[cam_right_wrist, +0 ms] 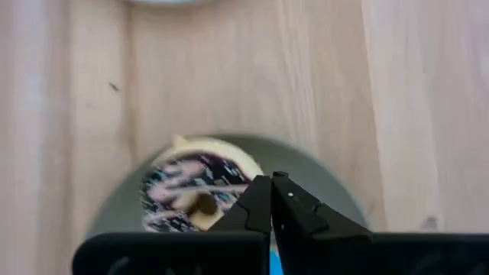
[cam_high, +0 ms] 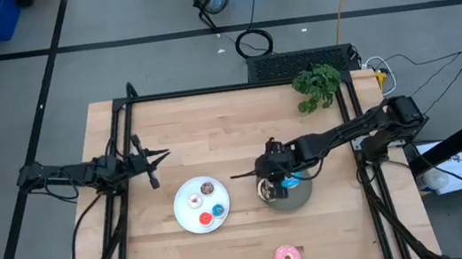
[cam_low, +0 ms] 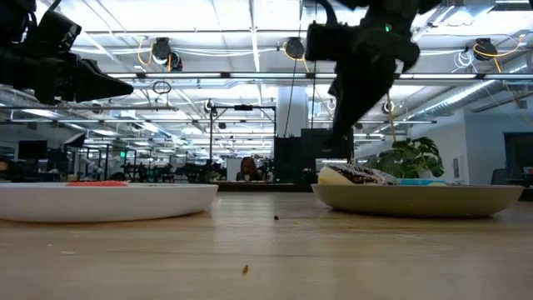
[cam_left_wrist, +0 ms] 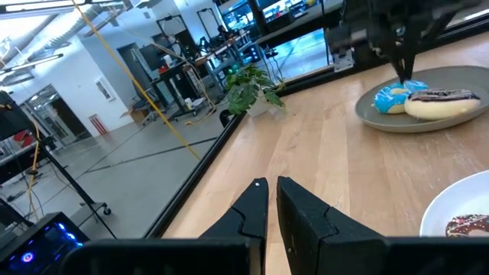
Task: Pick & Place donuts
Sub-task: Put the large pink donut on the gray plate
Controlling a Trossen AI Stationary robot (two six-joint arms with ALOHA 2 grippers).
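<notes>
Lying alone near the table's (cam_high: 211, 114) front edge, the pink donut (cam_high: 287, 258) looks light, stiff and smooth; I judge its ring best pinched across one side, through the hole. The chocolate sprinkled donut (cam_right_wrist: 191, 191) and blue sprinkled donut (cam_left_wrist: 393, 98) sit on the grey plate (cam_high: 300, 194); small ones fill the white plate (cam_high: 186, 220). The right gripper (cam_right_wrist: 272, 200) hangs over the grey plate, fingers together and empty. The left gripper (cam_left_wrist: 272, 202) waits near the left edge, nearly closed on nothing.

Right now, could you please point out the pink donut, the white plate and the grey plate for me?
pink donut (cam_high: 287, 258): high view, on its pink icing.
white plate (cam_high: 186, 220): high view, bare patch near its rim.
grey plate (cam_left_wrist: 382, 120): left wrist view, on its near rim.
</notes>
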